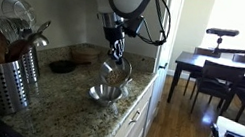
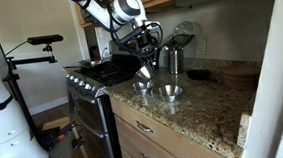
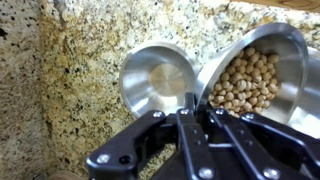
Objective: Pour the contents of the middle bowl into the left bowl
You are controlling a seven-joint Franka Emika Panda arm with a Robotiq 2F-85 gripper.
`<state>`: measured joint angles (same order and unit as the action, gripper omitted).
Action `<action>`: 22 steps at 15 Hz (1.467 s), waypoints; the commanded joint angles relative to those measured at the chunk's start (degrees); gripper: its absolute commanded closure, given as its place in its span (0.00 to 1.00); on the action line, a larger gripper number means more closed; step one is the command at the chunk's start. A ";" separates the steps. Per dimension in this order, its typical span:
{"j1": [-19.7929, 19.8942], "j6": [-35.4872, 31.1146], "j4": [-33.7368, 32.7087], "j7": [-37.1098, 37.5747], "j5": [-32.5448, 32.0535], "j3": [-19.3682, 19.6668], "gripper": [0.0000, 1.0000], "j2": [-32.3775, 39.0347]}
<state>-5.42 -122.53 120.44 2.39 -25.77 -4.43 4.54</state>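
My gripper [image 3: 190, 105] is shut on the rim of a small steel bowl [image 3: 262, 50] filled with chickpeas [image 3: 248, 80]. It holds the bowl tilted above the granite counter, and the chickpeas are still inside. The held bowl also shows in both exterior views [image 1: 115, 70] [image 2: 144, 71], under the gripper [image 1: 116, 49] [image 2: 146, 51]. An empty steel bowl [image 3: 158, 78] stands on the counter just beside and below the held one. In an exterior view two steel bowls stand on the counter, a smaller one [image 2: 142, 86] and a wider one [image 2: 168, 91]. The other exterior view shows one wide bowl [image 1: 105, 94].
A perforated steel utensil holder [image 1: 9, 77] [image 2: 170, 59] with spoons and whisks stands by the wall. A dark dish [image 1: 62, 66] lies further back. The counter's front edge [image 1: 137, 102] drops to drawers. A stove [image 2: 92, 82] adjoins the counter. A dining table and chairs [image 1: 223, 76] stand beyond.
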 commanded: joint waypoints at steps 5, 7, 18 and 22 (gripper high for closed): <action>-3.84 6.20 1.83 6.78 -6.78 -3.08 0.92 -2.64; -4.63 7.45 1.63 7.86 -7.91 -3.88 0.92 -2.49; -4.90 9.71 0.51 10.67 -11.84 -4.18 0.92 -0.94; -4.70 9.62 -0.39 12.04 -12.64 -3.51 0.92 0.06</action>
<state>-10.22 -113.97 120.42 12.28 -36.45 -8.30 4.76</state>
